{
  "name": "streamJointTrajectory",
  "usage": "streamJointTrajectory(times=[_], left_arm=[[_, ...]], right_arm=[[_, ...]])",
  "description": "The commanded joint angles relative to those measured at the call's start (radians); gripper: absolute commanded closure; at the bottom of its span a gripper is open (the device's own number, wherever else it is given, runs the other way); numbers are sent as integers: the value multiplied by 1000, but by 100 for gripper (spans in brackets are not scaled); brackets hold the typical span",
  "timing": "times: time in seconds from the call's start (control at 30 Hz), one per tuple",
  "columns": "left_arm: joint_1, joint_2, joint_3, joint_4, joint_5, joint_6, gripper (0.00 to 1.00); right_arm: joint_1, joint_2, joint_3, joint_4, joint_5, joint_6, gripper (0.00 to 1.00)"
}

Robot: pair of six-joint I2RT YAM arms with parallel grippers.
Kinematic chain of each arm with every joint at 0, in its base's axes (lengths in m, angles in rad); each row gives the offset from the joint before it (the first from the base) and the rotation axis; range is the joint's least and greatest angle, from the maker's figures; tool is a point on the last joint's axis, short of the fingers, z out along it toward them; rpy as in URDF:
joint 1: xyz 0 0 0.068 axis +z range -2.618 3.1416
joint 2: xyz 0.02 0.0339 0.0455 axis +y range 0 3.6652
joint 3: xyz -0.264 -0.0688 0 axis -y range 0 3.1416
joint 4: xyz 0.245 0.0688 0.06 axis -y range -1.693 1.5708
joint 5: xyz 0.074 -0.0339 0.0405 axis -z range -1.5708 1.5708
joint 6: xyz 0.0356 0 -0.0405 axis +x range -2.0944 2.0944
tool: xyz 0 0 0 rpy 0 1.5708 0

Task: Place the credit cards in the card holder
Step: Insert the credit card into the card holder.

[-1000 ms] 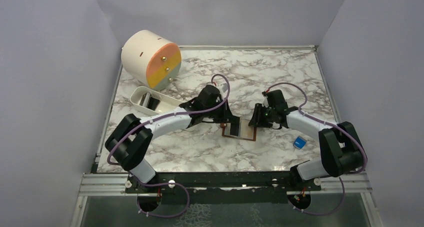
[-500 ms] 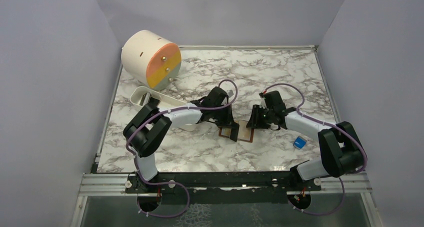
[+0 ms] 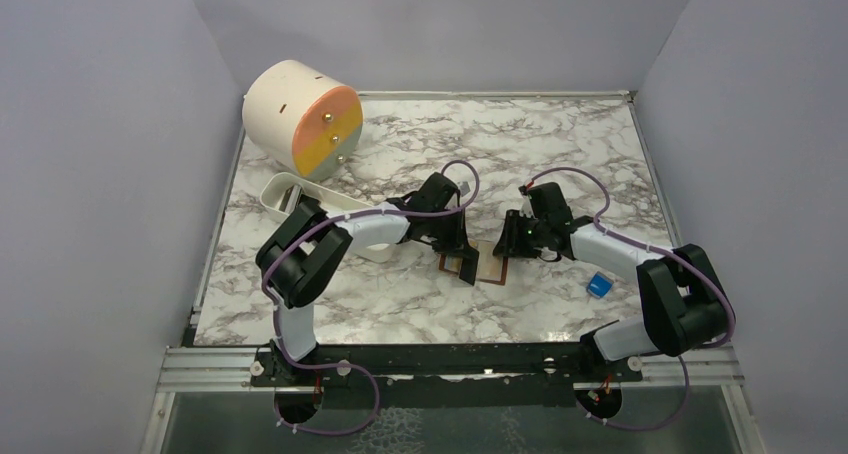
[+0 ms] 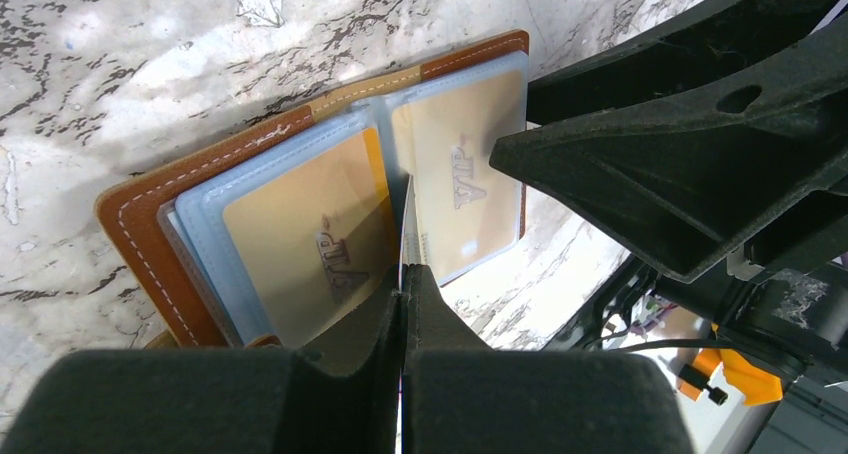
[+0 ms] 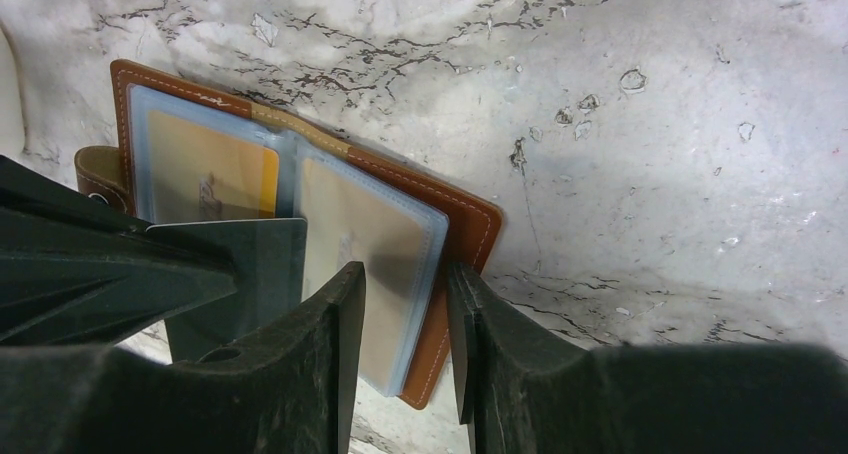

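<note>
a white marble table [image 3: 560, 144] with grey veins, walled in pale lilac, carries the scene. at its far left corner a cream drum [image 3: 300, 114] lies on its side, its round face banded orange, yellow and green with small knobs. the left arm [image 3: 370, 229] and the right arm [image 3: 610, 244] reach inward from the near edge and meet over the middle of the table. a white tray [image 3: 283, 187] sits just below the drum, partly hidden by the left arm, with dark items inside that are too small to make out.

the card holder [image 3: 488, 270] lies open and flat on the marble between the two wrists, brown stitched cover down, pale blue pockets up and its snap tab at the left end. the left gripper [image 4: 402, 294] is clamped tight on a dark card [image 5: 240, 274], which stands on edge over the holder's middle; in the left wrist view it shows only as a thin pale line. the right gripper [image 5: 405, 314] has its jaws partly apart, straddling the holder's right edge, with one of the fingers [image 5: 335, 354] over the pocket and the other beside the cover. whether they press down cannot be told.

an orange-yellow card [image 5: 215, 169] already sits in the left pocket, and a paler card [image 5: 350, 244] in the right one; both bear faint lettering. a small blue block [image 3: 599, 285] rests on the marble by the right arm's elbow, well apart from the holder.
</note>
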Motion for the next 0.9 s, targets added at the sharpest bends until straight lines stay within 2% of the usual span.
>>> streamJointTrajectory(times=[0.0,0.33,0.87], left_arm=[[4,27,25,-31,-4,22,100],[19,57,44,-34,-38,42,100],[39,95,35,34,41,59,100]], right_arm=[[5,19,-37,-33,22,-14,63],[4,38,-53,-15,15,-14,63],[5,45,-55,-8,10,-14,63]])
